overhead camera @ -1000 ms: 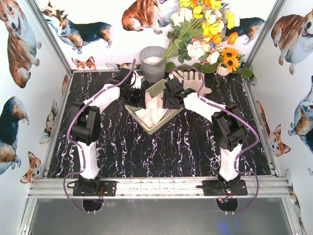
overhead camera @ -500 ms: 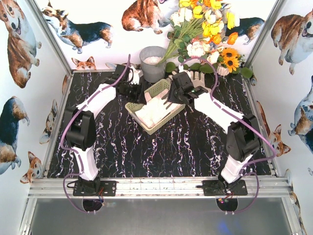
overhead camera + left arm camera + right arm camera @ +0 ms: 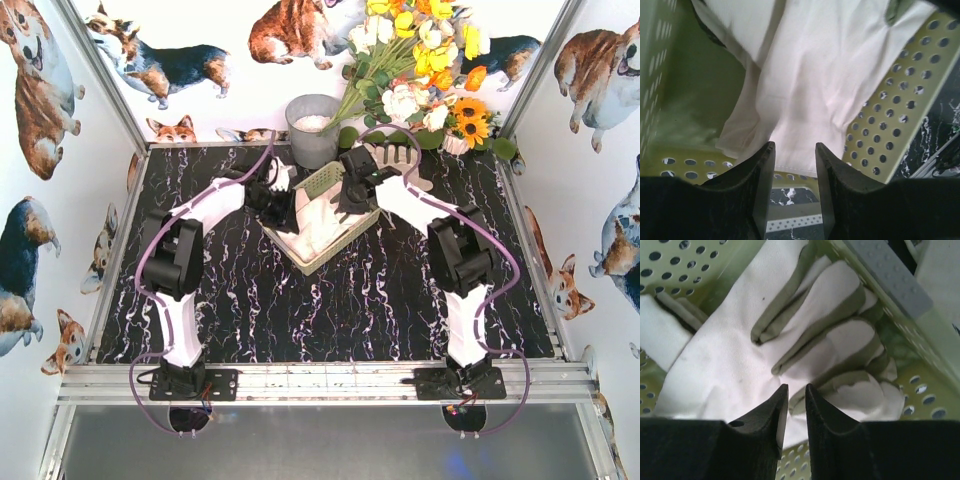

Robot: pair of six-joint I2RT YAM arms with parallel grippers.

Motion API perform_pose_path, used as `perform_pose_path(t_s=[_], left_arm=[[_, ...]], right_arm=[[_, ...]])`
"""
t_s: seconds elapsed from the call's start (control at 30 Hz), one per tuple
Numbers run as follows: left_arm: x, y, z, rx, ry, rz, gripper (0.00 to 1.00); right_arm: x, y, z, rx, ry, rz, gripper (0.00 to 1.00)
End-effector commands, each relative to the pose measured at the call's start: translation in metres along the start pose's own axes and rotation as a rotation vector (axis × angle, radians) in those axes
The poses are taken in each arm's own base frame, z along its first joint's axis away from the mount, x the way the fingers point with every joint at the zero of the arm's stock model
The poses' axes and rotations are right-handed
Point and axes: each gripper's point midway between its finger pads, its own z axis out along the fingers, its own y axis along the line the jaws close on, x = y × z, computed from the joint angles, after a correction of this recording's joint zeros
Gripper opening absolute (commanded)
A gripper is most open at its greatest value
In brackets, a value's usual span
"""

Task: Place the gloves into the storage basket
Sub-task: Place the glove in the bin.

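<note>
The pale yellow-green storage basket (image 3: 310,262) sits at the back middle of the table with cream gloves (image 3: 318,225) piled inside. My left gripper (image 3: 287,210) hangs over its left end. In the left wrist view this gripper (image 3: 795,146) is open by a modest gap, empty, just short of a glove's hem (image 3: 810,75). My right gripper (image 3: 350,200) is over the right end. Close up, the right gripper (image 3: 796,386) shows only a narrow slit and hovers above a glove with grey-trimmed fingers (image 3: 730,355). Another glove (image 3: 398,160) lies on the table behind the right arm.
A grey metal bucket (image 3: 312,130) stands just behind the basket. A bunch of flowers (image 3: 420,70) fills the back right corner. Printed walls close in the left, right and back sides. The perforated basket wall (image 3: 905,100) is close beside the left fingers.
Both grippers have stayed over the basket, shifting only a little. Both pairs of jaws have narrowed.
</note>
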Motion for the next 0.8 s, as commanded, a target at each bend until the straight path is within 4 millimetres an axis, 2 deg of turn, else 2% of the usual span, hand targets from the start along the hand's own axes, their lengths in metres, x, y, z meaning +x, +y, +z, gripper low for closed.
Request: perform_pose_path(t_s=[0.0, 0.2, 0.3, 0.43, 0.5, 0.6, 0.7, 0.77], left_arm=[[0.026, 0.014, 0.015, -0.044, 0.109, 0.044, 0.32], [0.036, 0.019, 0.017, -0.056, 0.151, 0.06, 0.33], [0.031, 0.012, 0.012, -0.04, 0.135, 0.054, 0.35], [0.006, -0.008, -0.002, -0.003, 0.047, 0.048, 0.43], [-0.011, -0.019, -0.013, 0.004, -0.018, 0.051, 0.49], [-0.035, -0.029, -0.032, -0.015, -0.116, 0.067, 0.59], [-0.052, -0.032, -0.051, -0.064, -0.194, 0.086, 0.66], [-0.061, -0.028, -0.064, -0.125, -0.238, 0.093, 0.69]], right_arm=[[-0.02, 0.005, 0.004, -0.008, -0.02, -0.032, 0.23], [-0.022, 0.007, 0.016, -0.035, -0.008, -0.038, 0.23], [-0.032, 0.017, 0.006, -0.074, -0.024, -0.053, 0.27], [-0.051, 0.031, -0.025, -0.134, -0.081, -0.052, 0.35], [-0.058, 0.037, -0.047, -0.176, -0.111, -0.034, 0.45], [-0.068, 0.041, -0.081, -0.231, -0.174, 0.0, 0.55], [-0.069, 0.027, -0.11, -0.228, -0.229, 0.034, 0.57], [-0.064, 0.009, -0.118, -0.207, -0.241, 0.062, 0.57]])
